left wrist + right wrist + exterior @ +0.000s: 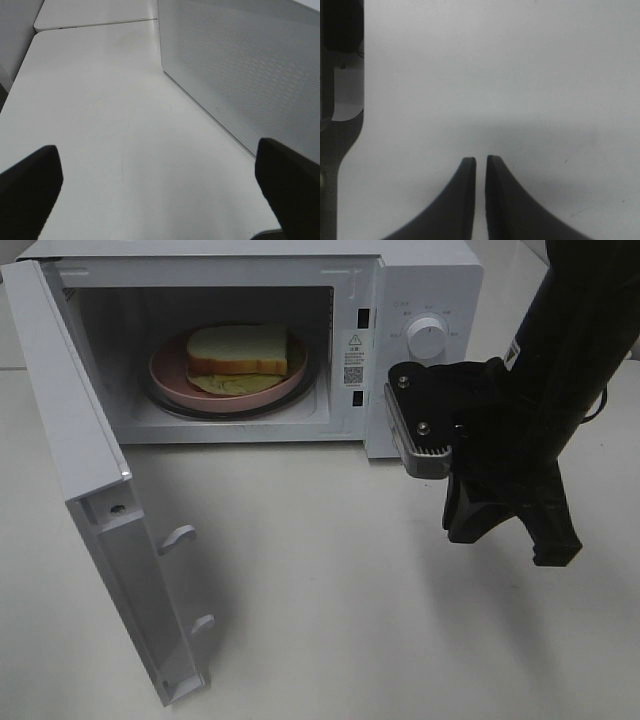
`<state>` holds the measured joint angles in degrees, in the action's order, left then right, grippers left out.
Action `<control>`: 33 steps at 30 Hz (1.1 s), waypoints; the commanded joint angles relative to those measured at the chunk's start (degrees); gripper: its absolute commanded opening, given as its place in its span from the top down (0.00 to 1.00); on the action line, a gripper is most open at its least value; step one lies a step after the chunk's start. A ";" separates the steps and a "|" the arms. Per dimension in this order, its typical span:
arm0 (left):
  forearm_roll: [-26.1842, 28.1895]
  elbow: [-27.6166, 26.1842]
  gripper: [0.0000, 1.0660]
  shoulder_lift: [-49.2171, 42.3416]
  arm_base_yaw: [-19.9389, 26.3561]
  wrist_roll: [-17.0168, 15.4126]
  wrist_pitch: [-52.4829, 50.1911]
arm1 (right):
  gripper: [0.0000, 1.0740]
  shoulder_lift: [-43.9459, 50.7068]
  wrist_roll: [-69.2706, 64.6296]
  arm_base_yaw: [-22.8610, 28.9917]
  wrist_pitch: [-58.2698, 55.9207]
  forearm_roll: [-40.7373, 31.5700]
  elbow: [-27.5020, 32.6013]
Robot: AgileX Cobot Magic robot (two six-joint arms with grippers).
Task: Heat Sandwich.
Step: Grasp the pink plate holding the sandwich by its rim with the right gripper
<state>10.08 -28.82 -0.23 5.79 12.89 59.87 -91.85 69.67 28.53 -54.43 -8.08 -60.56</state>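
Note:
The sandwich (238,350) lies on a round pink plate (165,370) inside the open microwave (350,270), on its turntable. My right gripper (468,530) (481,162) hangs in front of the microwave's control panel and points down at the white table. Its fingers are almost together with only a thin slit between them, and they hold nothing. My left gripper (160,195) is out of the exterior high view. The left wrist view shows it wide open and empty over bare table, beside the microwave's perforated side wall (240,75).
The microwave door (100,490) stands swung open toward the front left, its inner latches facing right. The dial (428,338) sits on the control panel just above my right arm. White table (320,590) stretches in front of the oven.

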 commanded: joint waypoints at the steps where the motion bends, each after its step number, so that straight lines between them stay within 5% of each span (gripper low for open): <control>1: 0.40 0.06 0.05 -1.26 0.29 -0.23 -0.57 | 0.90 0.46 4.76 0.11 -0.17 0.17 -0.17; 8: 0.40 0.06 0.05 -1.26 0.29 -0.23 -0.57 | 0.85 0.46 7.73 0.23 1.78 0.52 -0.17; 12: 0.40 0.06 0.05 -1.26 0.29 -0.23 -0.57 | 0.68 0.46 7.10 0.29 3.04 0.52 -0.17; 18: 0.40 0.06 0.05 -1.26 0.29 -0.23 -0.57 | 0.29 0.46 5.44 0.29 4.53 0.52 -0.17; 22: 0.40 0.06 0.05 -1.26 0.29 -0.23 -0.57 | 0.17 0.46 1.55 0.29 5.04 0.57 -0.17; 33: 0.40 0.06 0.05 -1.26 0.29 -0.23 -0.57 | 0.18 0.46 -0.46 1.09 6.53 5.73 -0.17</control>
<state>10.08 -28.82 -0.23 5.79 12.89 59.87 -91.85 69.79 28.59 -48.01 -4.07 -60.56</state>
